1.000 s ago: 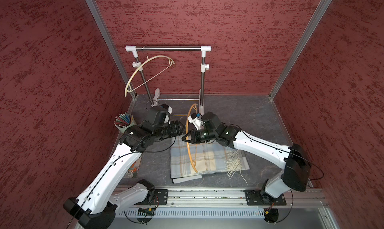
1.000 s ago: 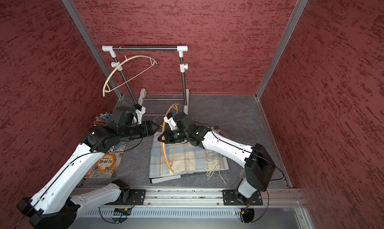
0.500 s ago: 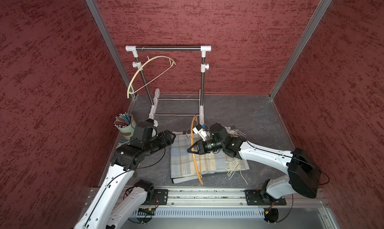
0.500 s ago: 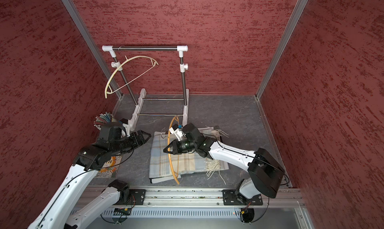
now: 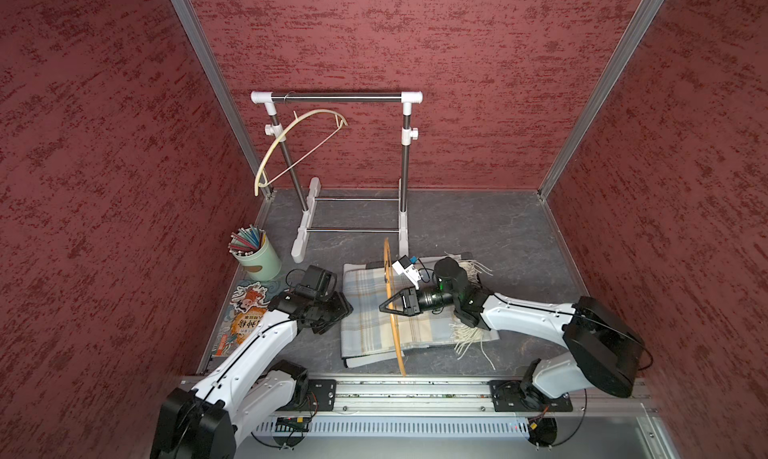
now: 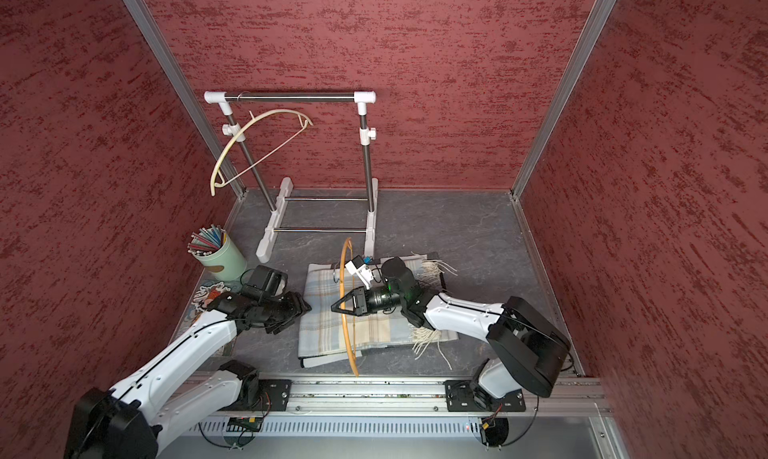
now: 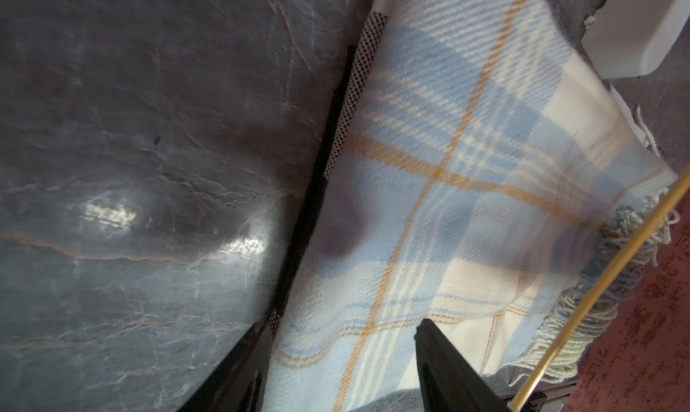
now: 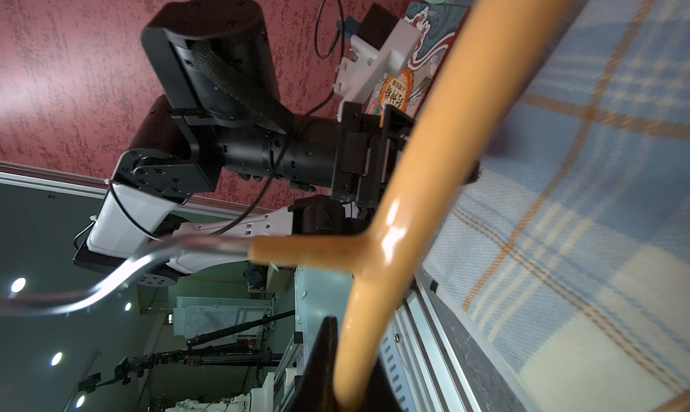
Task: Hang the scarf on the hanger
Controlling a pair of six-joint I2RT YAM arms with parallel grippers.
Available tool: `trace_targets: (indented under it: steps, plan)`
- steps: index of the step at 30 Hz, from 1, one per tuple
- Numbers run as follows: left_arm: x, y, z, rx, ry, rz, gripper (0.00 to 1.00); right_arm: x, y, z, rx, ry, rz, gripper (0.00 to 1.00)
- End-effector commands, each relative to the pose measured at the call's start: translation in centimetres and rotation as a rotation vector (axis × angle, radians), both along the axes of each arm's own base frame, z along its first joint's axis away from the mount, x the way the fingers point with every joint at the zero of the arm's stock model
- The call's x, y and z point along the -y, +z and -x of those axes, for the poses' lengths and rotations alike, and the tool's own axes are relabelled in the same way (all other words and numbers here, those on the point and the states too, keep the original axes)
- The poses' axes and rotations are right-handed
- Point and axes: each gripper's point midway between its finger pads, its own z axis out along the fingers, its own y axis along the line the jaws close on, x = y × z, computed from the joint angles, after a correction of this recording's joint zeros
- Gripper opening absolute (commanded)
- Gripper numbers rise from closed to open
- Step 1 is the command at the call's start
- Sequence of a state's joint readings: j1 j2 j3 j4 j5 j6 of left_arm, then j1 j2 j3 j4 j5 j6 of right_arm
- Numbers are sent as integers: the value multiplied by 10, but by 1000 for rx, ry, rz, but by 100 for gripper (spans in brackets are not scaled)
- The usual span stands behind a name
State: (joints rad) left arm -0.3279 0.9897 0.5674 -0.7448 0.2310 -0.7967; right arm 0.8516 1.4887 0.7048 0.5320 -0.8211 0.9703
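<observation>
The plaid blue and cream scarf (image 5: 374, 328) (image 6: 328, 328) lies folded flat on the dark table, its fringe toward the right. An orange wooden hanger (image 5: 393, 336) (image 6: 345, 336) (image 8: 410, 160) stands on edge across the scarf, with my right gripper (image 5: 384, 306) (image 6: 337, 307) (image 8: 351, 358) shut on its curved arm. My left gripper (image 5: 347, 307) (image 6: 305, 305) (image 7: 336, 354) is low at the scarf's left edge. Its jaws stand open, and in the left wrist view the scarf (image 7: 429, 190) lies between the fingers (image 7: 444, 361). The hanger's thin bar (image 7: 597, 290) shows beyond.
A clothes rack (image 5: 336, 98) stands at the back with a cream hanger (image 5: 286, 145) hooked near its left post. A green cup of pens (image 5: 257, 257) and a printed booklet (image 5: 245, 319) sit at the left. The metal rail (image 5: 415, 394) runs along the front edge.
Both arms have drawn back from the rack toward the front and come down. The right one lowered the hanger a little over the scarf; the left gripper dropped to the scarf's left edge.
</observation>
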Motion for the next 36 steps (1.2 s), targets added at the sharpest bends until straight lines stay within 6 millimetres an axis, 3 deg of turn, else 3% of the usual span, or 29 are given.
trace_targets:
  steps: [1,8,13,18,21,23,27,31,36]
  plan:
    - [6,-7,-12,39,-17,15,62,-3,17,-1,50,23,-93,0]
    - [6,-14,-24,60,-29,-9,52,-7,-1,-4,10,24,-92,0]
    - [13,-12,-30,72,-56,10,22,-7,-23,-7,-27,21,-76,0]
    - [11,15,-33,161,-64,-3,0,-1,-47,-14,-56,5,-54,0]
    - [16,38,-33,232,-92,18,0,1,-53,-14,-61,11,-60,0]
    - [31,55,-35,297,-147,77,0,3,-51,-15,-57,18,-83,0]
    - [80,80,-46,423,-286,254,0,11,-40,-18,-68,28,-162,0]
    - [132,74,-63,459,-404,346,0,29,-41,-22,-111,7,-199,0]
    - [189,47,-79,439,-488,416,0,47,-49,-14,-105,6,-179,0]
